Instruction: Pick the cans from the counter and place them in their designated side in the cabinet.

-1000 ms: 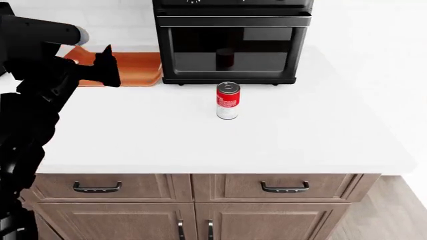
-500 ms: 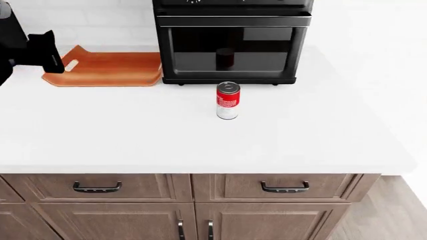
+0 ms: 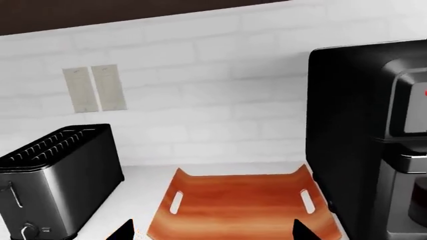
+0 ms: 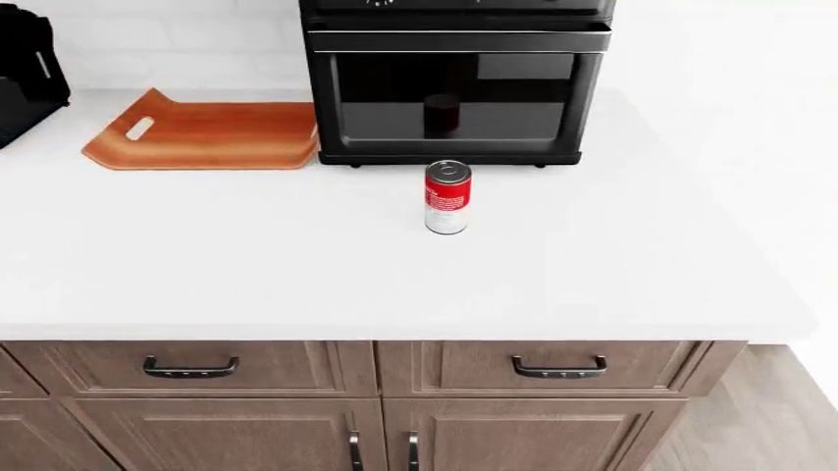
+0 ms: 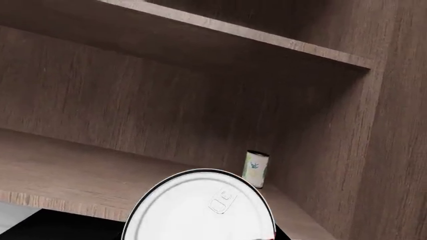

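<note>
Right wrist view alone gives us the cabinet shelf (image 5: 80,160): one silver-lidded can (image 5: 200,207) close up, one small pale can (image 5: 255,168) behind. Head view: one red-and-white can (image 4: 446,197) on the counter (image 4: 392,275). Left gripper (image 3: 213,232) fingertips spread apart, empty; right gripper's grip we cannot tell.

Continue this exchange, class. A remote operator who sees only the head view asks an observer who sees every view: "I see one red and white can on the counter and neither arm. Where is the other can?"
Observer: The right wrist view shows a silver lid of a can close under the camera, in front of a wooden cabinet shelf.
Operator: Is that shelf bare?
Observer: No. A small pale can stands upright at its back, near the side wall.
Operator: And the left arm?
Observer: The left gripper has its jaws apart with nothing between them, and faces the cutting board and a toaster.
</note>
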### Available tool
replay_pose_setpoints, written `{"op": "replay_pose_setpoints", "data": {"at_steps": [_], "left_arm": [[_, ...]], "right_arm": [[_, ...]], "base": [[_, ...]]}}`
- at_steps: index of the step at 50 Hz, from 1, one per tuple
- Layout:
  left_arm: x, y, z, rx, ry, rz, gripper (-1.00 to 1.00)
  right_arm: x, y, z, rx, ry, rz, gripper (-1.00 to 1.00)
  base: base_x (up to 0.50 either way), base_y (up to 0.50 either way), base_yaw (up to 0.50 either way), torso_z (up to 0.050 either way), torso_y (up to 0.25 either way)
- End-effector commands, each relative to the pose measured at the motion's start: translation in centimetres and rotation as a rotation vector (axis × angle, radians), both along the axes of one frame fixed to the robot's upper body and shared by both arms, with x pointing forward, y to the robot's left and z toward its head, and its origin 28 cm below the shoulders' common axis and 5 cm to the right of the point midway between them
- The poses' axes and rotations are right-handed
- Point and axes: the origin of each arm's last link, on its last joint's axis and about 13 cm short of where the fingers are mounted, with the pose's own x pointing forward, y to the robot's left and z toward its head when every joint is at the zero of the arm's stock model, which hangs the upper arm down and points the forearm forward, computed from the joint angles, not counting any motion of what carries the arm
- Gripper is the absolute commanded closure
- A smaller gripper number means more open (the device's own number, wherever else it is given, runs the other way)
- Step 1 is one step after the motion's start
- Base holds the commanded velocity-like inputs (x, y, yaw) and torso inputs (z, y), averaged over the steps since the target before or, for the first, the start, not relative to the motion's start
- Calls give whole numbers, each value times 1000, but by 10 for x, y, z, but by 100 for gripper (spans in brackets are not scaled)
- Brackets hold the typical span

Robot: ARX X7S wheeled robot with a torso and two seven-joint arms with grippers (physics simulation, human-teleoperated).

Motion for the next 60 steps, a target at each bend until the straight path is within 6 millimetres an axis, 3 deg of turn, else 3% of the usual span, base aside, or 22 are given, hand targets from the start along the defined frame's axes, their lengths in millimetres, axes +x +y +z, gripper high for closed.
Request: {"op": "replay_pose_setpoints", "data": {"at_steps": [1, 20, 32, 60], "left_arm": [[1, 1, 12, 2, 0, 23, -100], [3, 0, 12, 9, -8, 23, -100], [2, 1, 14, 12, -20, 32, -100], [-4, 3, 17, 8, -39, 43, -100]], "right_arm": [[-8, 0, 8, -15, -40, -9, 100], [-6, 1, 7, -19, -33, 1, 100], [-7, 6, 9, -35, -40, 14, 100], [-7, 7, 9, -37, -40, 17, 100]], "base": [[0, 0, 0, 0, 0], [0, -247, 0, 0, 1], [14, 0, 0, 0, 1], [439, -126, 0, 0, 1]]}}
